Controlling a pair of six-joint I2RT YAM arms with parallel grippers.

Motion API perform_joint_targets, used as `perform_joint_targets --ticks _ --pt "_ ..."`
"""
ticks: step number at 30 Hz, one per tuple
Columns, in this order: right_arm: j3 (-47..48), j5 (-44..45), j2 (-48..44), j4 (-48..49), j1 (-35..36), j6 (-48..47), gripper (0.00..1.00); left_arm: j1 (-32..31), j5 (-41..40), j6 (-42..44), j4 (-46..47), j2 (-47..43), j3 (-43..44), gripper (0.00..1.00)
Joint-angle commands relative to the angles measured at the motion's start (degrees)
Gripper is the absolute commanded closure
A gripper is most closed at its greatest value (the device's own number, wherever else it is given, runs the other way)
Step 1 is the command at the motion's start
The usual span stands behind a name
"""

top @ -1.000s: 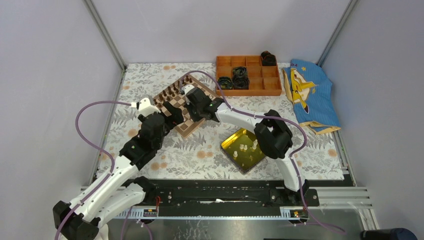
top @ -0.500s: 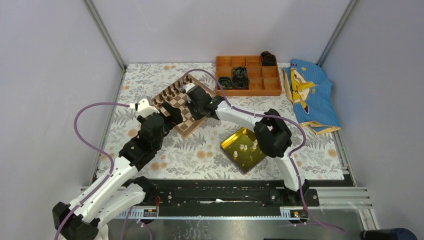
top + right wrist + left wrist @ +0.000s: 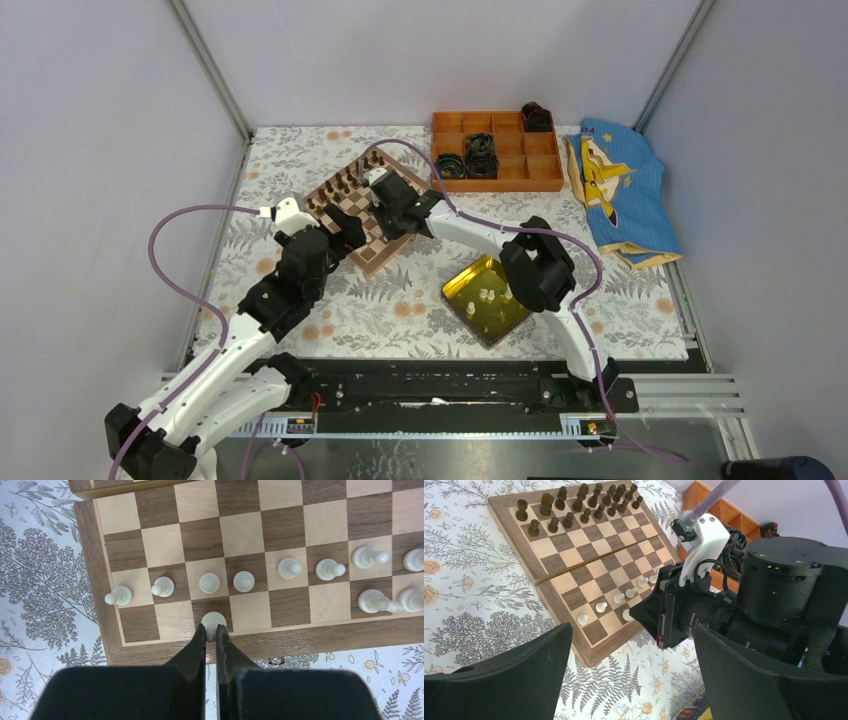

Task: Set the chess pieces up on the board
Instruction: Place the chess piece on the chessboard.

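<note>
Near edge, yellow tray (image 3: 460, 283): loose cream pieces (image 3: 487, 296) lie in it, just right of the board (image 3: 320, 635).
Left gripper (image 3: 631, 635): jaws spread wide, empty, hovering by the board's near corner.
Right gripper (image 3: 210, 630): pinched tight on one cream piece (image 3: 213, 618) (on a dark square, nearest row).
Second row: cream pawns (image 3: 243, 581) lined up.
Far rows: dark pieces (image 3: 579, 505).
Beyond: orange box (image 3: 497, 150), almost touching the board.

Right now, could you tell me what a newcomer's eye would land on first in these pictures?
The right gripper pinches a cream-white piece at the near edge of the board, beside a row of white pawns. Dark brown pieces line the far edge, and a yellow tray beside the board holds more white pieces.
</note>
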Motion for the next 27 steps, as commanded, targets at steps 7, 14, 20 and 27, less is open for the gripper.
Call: perform_joint_targets --ticks 7,14,20,27 --pt "3.4 -1.6 1.2 -1.3 -0.7 -0.5 0.98 -0.3 -1.5 -0.5 0.6 0.2 -0.7 0.01" --pt "3.7 -2.2 1.2 -1.4 -0.8 -0.6 0.60 -0.3 -1.2 -0.4 0.8 0.6 -0.8 0.01" --pt "4.1 -2.6 1.2 -1.4 -0.8 -1.0 0.56 -0.3 -1.0 -0.4 1.1 0.9 -0.9 0.01" --pt "3.9 -2.7 0.6 -1.5 -0.8 -1.0 0.55 -0.3 -0.9 -0.5 1.2 1.0 -0.9 0.01"
